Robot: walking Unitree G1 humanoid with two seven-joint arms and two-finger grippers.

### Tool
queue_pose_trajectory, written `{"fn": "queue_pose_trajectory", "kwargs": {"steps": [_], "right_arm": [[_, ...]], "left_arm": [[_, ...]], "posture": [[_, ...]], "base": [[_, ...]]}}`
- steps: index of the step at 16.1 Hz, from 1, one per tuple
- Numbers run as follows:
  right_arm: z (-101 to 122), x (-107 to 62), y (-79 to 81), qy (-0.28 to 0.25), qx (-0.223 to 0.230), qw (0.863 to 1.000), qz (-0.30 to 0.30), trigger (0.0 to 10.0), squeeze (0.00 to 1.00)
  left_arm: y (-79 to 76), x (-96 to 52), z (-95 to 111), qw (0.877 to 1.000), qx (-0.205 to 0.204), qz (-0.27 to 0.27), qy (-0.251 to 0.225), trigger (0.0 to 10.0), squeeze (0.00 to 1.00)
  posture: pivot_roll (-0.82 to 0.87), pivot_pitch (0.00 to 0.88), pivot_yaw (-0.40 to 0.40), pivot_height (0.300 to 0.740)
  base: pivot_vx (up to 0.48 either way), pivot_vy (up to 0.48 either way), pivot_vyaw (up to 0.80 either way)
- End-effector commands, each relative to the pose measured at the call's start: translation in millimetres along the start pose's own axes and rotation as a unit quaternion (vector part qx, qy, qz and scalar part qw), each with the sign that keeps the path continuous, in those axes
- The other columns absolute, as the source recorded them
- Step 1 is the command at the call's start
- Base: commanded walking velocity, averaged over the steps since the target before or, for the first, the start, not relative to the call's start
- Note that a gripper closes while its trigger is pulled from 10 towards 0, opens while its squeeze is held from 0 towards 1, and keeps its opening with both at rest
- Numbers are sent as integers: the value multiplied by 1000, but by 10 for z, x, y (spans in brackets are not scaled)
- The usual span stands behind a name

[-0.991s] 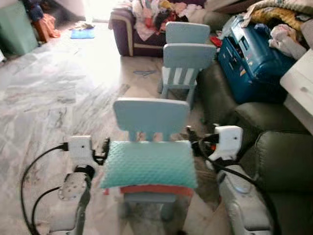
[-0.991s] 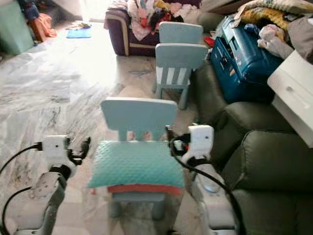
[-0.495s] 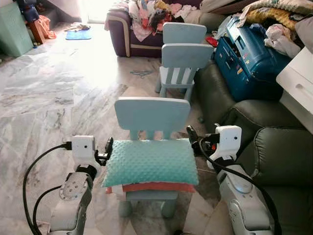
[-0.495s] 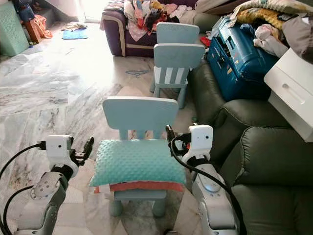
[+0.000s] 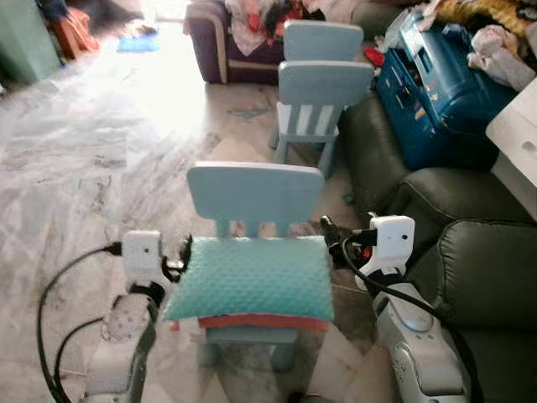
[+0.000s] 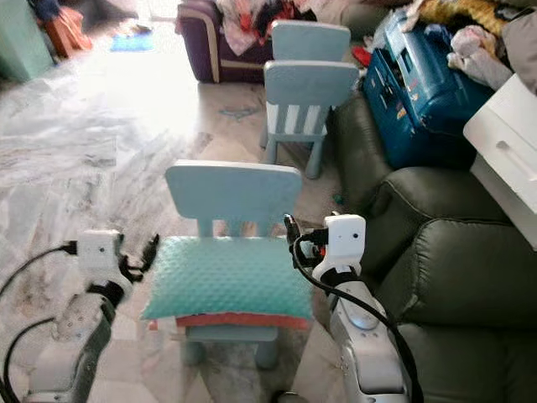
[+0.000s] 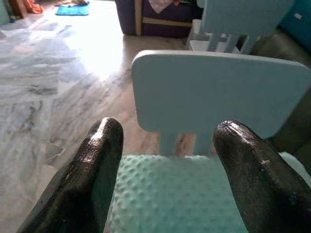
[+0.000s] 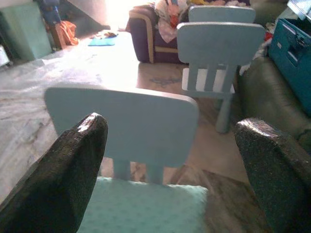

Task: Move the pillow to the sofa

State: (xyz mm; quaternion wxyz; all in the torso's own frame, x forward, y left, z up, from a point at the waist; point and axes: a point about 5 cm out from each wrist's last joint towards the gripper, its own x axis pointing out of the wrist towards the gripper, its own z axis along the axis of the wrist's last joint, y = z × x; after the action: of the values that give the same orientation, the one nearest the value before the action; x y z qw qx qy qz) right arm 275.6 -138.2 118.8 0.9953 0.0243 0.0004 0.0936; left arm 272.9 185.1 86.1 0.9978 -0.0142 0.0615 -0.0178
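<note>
The left end effector point(image 5: 183, 256) and right end effector point(image 5: 329, 238) flank a small blue chair point(image 5: 255, 195) standing on a marble floor point(image 5: 101, 159) in a cluttered living room. Both have their fingers spread wide and hold nothing. The left sits just beside the left edge of the teal pillow point(image 5: 250, 277); the right sits near its back right corner. The pillow lies on the chair seat, on top of a red cushion point(image 5: 260, 321). A dark green sofa point(image 5: 487, 277) stands directly right of the chair. Two more blue chairs point(image 5: 322, 96) stand beyond, with a blue case point(image 5: 436, 92) on the sofa's far end and a purple sofa point(image 5: 220, 50) heaped with clothes behind.
</note>
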Motion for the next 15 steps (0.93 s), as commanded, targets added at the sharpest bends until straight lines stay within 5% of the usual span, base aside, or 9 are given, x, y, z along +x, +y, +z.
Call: {"fn": "queue_pose_trajectory", "kwargs": {"steps": [1, 15], "right_arm": [[-6, -18, -10, 2, 0, 1000, -2, 10000, 0], [-15, -91, 37, 6, 18, 1000, 5, 10000, 0]], "left_arm": [[39, -1, -4, 1000, 5, 7, 1, 10000, 0], [84, -61, -20, 1000, 12, 2, 10, 10000, 0]], "posture": [[-82, 104, -30, 740], [-76, 145, -22, 740]], "base": [[0, 0, 0], [0, 0, 0]]}}
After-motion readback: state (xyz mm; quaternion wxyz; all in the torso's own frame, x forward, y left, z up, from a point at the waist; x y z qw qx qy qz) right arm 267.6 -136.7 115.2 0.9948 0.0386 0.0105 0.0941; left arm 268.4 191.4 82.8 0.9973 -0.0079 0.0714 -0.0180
